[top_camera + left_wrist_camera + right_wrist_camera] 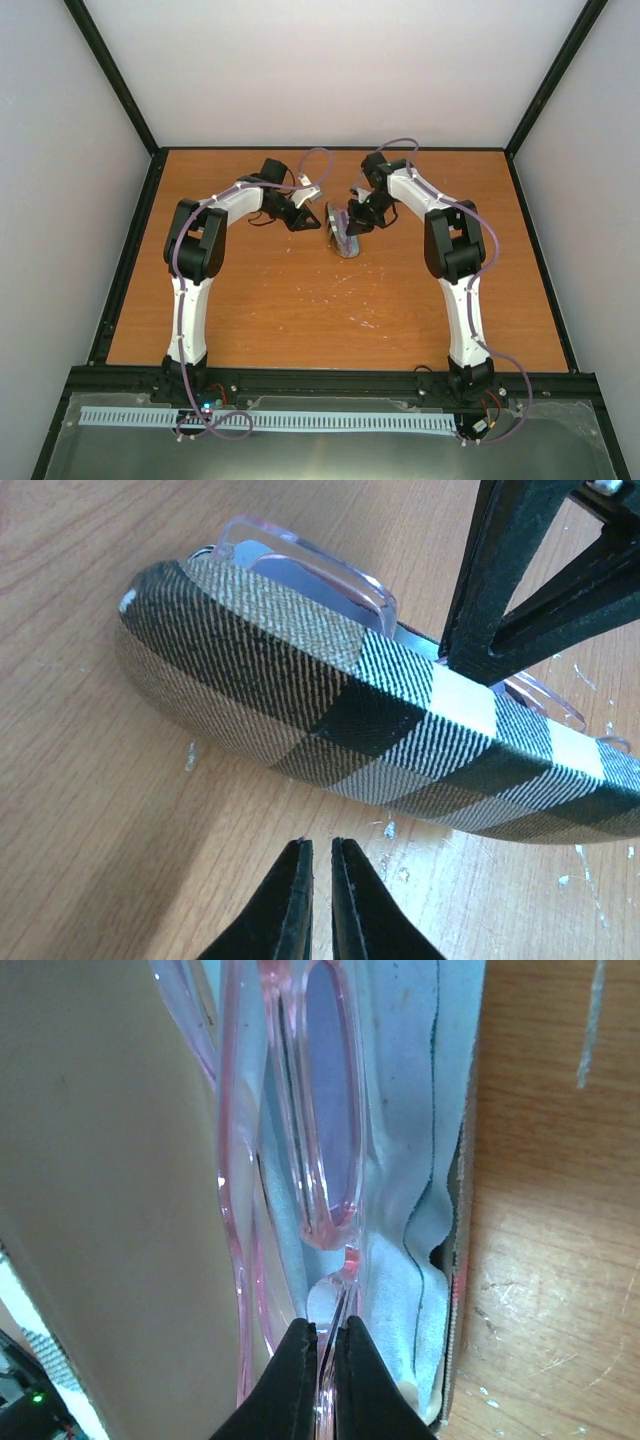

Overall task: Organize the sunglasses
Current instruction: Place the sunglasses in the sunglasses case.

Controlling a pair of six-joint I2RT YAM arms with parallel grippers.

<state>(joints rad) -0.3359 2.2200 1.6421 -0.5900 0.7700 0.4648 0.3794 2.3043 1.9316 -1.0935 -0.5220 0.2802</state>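
While inside case (300, 690) edge, sunglasses (322, 1110), apparently cramped.

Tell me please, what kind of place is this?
Most likely a robotics lab test cell, not a home: a wooden table closed in by plain white walls on a black frame, a left arm and right arm bolted at its near edge, and a plaid case with sunglasses as props.

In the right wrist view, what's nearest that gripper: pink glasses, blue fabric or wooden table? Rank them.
1. Nearest: translucent pink-framed sunglasses, pinched in the right gripper.
2. Next: pale blue fabric, just behind the frame.
3. Farthest: orange-brown wooden table, right side, beyond the fabric.
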